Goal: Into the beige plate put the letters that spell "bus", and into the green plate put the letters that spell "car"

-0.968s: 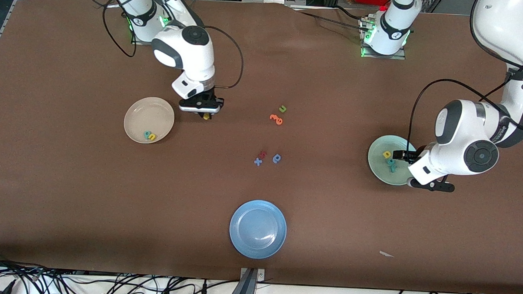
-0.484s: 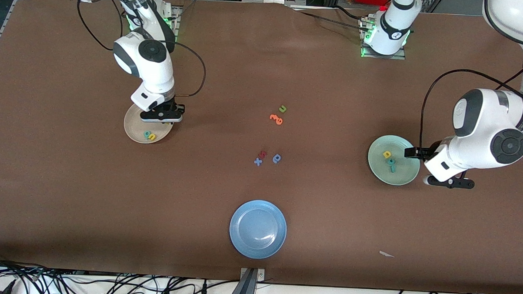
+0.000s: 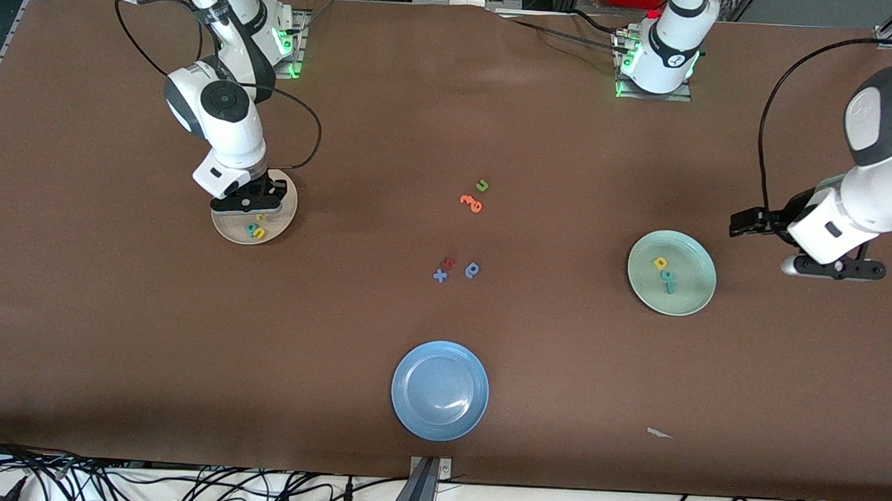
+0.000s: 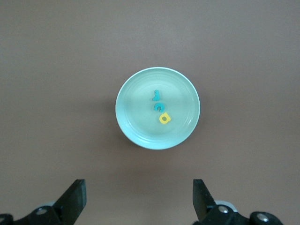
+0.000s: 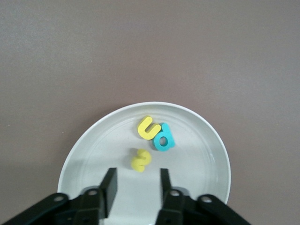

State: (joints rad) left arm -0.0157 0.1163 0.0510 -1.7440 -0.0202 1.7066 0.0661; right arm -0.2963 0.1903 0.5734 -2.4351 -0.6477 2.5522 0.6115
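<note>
Letters for "bus" are all sitting in the beige plate [image 3: 228, 232]: the yellow u [image 5: 146, 127] and the teal b [image 5: 164, 137] are touching each other, and the smaller yellow s [image 5: 140, 160] is lying apart from them, just off the fingertips of the right gripper [image 5: 136, 185]. That gripper is hovering low over the plate with its fingers parted and nothing between them. In the front view its body is covering much of the plate, so the s is barely showing there, and in the right wrist view the plate's rim is being cut off at the picture's edge.

Letters for "car" are lying in a short row in the green plate [image 4: 131, 136]: the yellow a [image 4: 164, 118], the teal c [image 4: 158, 107] and the teal r [image 4: 156, 96]. The left gripper [image 4: 138, 199] is hanging over bare surface [image 3: 643, 139] toward the left arm's end, clear of the plate, fingers spread wide and empty; only its fingertips are showing in its own wrist view.

Mid-surface, a green letter [image 3: 482, 185], two orange letters [image 3: 472, 203], a red letter [image 3: 449, 263] and two blue letters [image 3: 456, 272] are lying loose, their shapes being hard to read. A blue plate [image 3: 410, 420] is sitting nearest the front camera.
</note>
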